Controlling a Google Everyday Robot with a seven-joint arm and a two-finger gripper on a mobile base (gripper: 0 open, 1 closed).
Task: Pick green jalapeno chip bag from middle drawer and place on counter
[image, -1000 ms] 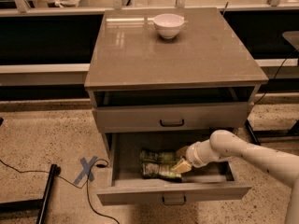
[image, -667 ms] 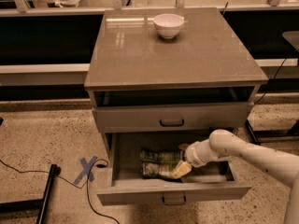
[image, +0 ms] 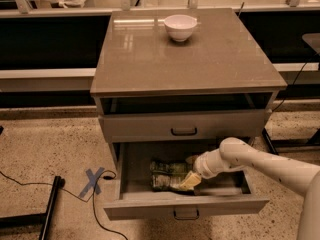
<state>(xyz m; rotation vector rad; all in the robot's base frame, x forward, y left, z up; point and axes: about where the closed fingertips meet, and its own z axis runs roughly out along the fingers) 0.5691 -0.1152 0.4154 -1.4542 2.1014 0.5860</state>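
Your claw (image: pixel 192 175) sat low inside the open middle drawer (image: pixel 185 207), lower centre of the frame, at the end of the pale arm (image: pixel 260 164) that came in from the lower right. The green jalapeno chip bag (image: pixel 167 174) lay flat on the drawer floor just to the claw's left in the picture. Its long axis ran left to right, so its right end met the claw head-on. The two looked to be touching there (whether the claw was spread around that end or pinched on it, I could not tell). As I judged it, your move turned on that short end: close on it, lift clear of the drawer front, then carry up to the surface (image: pixel 150 59) in the upper half of the frame, where a white bowl (image: pixel 180 26) stood near the far edge.
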